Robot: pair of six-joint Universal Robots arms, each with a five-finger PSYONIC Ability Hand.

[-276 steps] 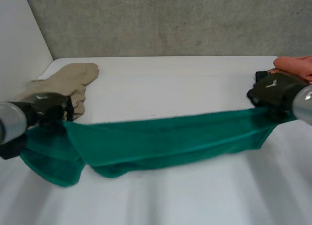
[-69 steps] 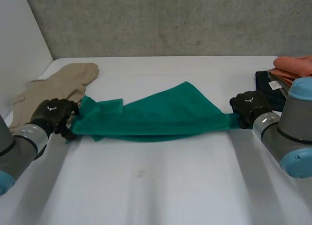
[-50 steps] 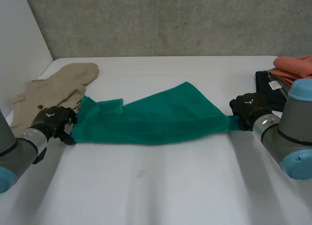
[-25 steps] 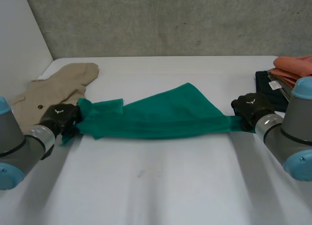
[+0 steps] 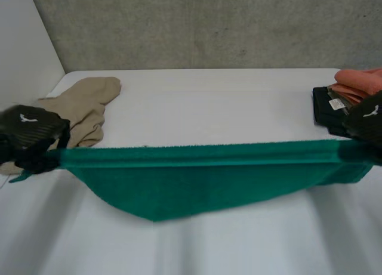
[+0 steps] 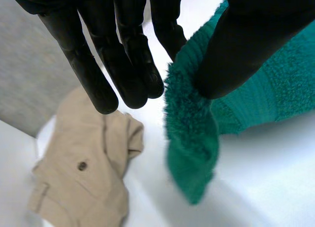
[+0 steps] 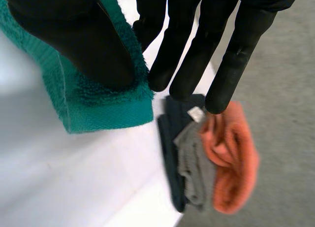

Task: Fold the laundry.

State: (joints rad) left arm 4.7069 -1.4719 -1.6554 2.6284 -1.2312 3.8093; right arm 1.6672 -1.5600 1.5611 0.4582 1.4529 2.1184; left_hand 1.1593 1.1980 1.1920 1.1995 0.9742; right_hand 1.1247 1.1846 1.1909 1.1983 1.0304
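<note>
A green towel (image 5: 203, 176) hangs stretched taut between my two hands above the white table (image 5: 227, 102), its lower edge sagging toward the table. My left hand (image 5: 28, 135) pinches the towel's left end (image 6: 189, 138) between its thumb (image 6: 236, 49) and straight fingers (image 6: 123, 54). At the other end, my right hand (image 5: 367, 123) grips the right corner (image 7: 98, 96) the same way, thumb (image 7: 74, 40) pressed against fingers (image 7: 197, 45).
A beige garment (image 5: 80, 108) (image 6: 83, 168) lies at the table's far left, just behind my left hand. A stack of folded dark, grey and orange cloths (image 5: 349, 90) (image 7: 206, 158) sits at the far right. A concrete wall backs the table.
Both hands have risen and drawn apart, lifting the green towel off the table and pulling it into a taut horizontal band. The left hand kept hold of its end.
</note>
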